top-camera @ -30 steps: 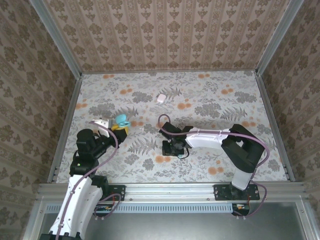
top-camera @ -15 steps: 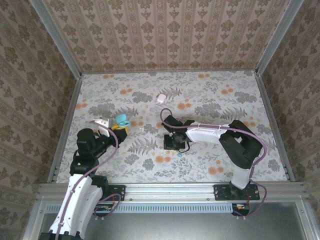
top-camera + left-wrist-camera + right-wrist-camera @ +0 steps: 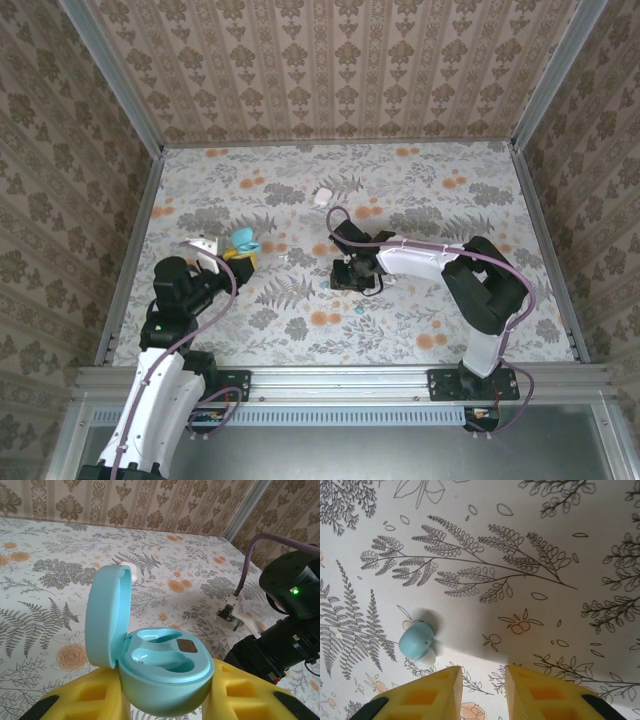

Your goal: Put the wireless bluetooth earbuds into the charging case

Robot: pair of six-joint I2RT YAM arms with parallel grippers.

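2 yellow fingers (image 3: 82, 700) of the left gripper (image 3: 165, 682) squeeze the teal charging case (image 3: 162, 662) from both sides. The case sits upright with its lid swung up. I can see 2 hollows inside, and both have nothing in them. Behind the lid a white case (image 3: 128, 566) peeks out on the table (image 3: 40, 625). The black right arm (image 3: 292, 587) is over on the right.

Next, the right wrist camera. The right gripper (image 3: 483, 675) points down at the table (image 3: 570, 540). Its yellow fingers (image 3: 427, 692) are a little apart and hold nothing. A teal bud (image 3: 416, 640) lies on the table just beside the left finger, not between them.

From above, the left arm (image 3: 175, 300) is bent, holding the teal charging case (image 3: 242, 240) up over the table (image 3: 450, 200). The right arm (image 3: 430, 262) reaches out to the middle, with the right gripper (image 3: 350, 277) low. The teal bud (image 3: 327, 285) lies just beside it. Another teal bud (image 3: 360, 310) lies near, closer to the arm bases. The white case (image 3: 322, 196) sits well apart, farther back.
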